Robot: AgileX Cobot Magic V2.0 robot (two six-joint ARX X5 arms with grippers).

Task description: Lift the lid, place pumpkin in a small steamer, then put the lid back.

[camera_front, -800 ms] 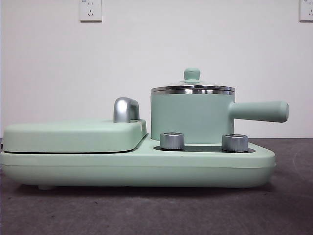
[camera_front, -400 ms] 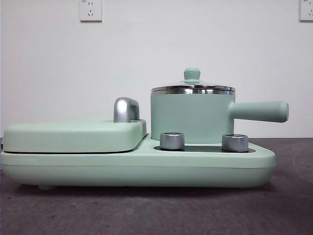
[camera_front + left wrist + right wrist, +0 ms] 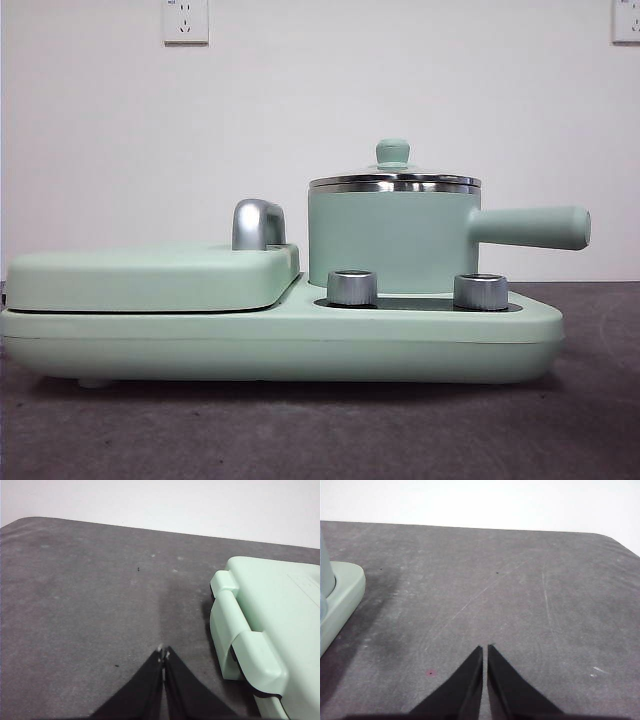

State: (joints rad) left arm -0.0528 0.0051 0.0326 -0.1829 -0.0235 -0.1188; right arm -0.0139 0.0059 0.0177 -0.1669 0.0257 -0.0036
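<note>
Just one lid [image 3: 394,181], on one small steamer [image 3: 392,240], two dials [image 3: 352,288]

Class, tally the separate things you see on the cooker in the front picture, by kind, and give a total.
Pot: 1
Lid: 1
Flat cover: 1
Chrome handle: 1
Dials: 2
Total: 6

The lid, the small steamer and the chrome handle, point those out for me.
lid [image 3: 393,182]: front view, on its steel rim.
small steamer [image 3: 385,240]: front view, middle of the mint-green wall.
chrome handle [image 3: 256,224]: front view, on its curved front face.
</note>
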